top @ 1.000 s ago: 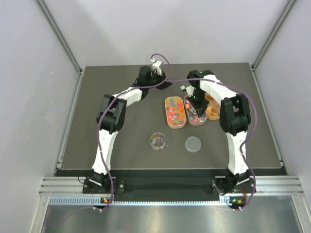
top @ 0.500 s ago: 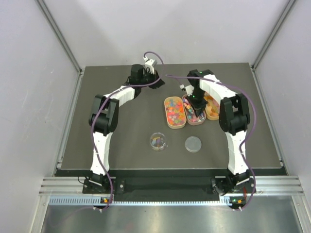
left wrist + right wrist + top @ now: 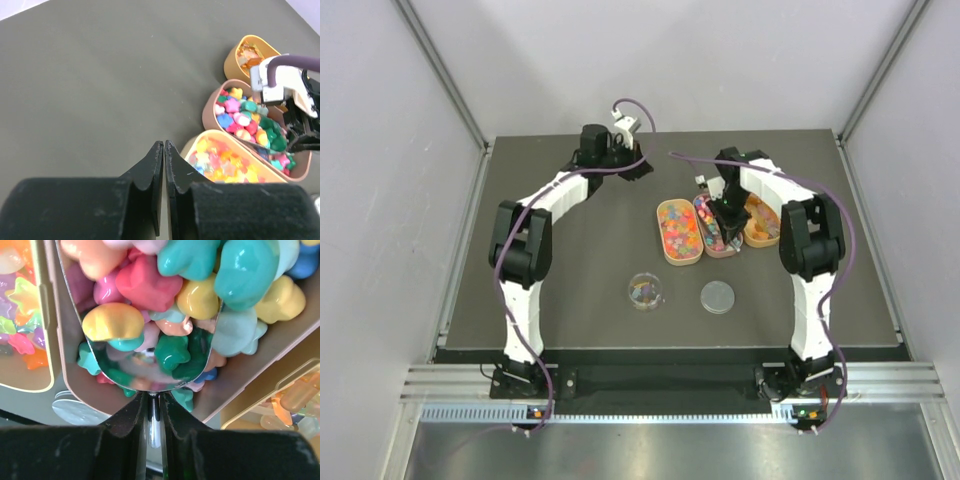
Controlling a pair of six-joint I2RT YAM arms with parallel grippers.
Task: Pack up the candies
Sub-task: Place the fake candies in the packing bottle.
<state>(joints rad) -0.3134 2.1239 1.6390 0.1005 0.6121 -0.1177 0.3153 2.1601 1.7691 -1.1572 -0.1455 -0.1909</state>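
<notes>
1. The left gripper [image 3: 164, 146] hangs over bare table [image 3: 570, 280] at the rear left. Its two black fingers are pressed flat together and nothing is between them. It is well apart from the trays.
2. Nearer the front edge stands a small round clear dish [image 3: 630, 291] with a few mixed-colour sweets in it. No arm is touching it.
3. The left tray [image 3: 191, 145], a pale tan oval, is filled with yellow, orange and pink pieces. It lies just beside the middle tray.
4. A round clear lid [image 3: 717, 297] lies flat on the table to the right of the dish, in front of the trays.
5. The middle tray [image 3: 209, 112], pinkish brown, holds the candies [image 3: 145, 285], a heap of pink, green, yellow, blue and peach ones.
6. A metal scoop [image 3: 135, 371] is dug into that heap. Several sweets lie in its shiny bowl, among them a green one and a yellow-orange one.
7. The right gripper [image 3: 154, 400] is over the middle tray, its jaws nearly together and pinched on the scoop's thin handle.
8. The right tray [image 3: 230, 60], orange, sits just beside the middle one and holds orange and pale pieces.
</notes>
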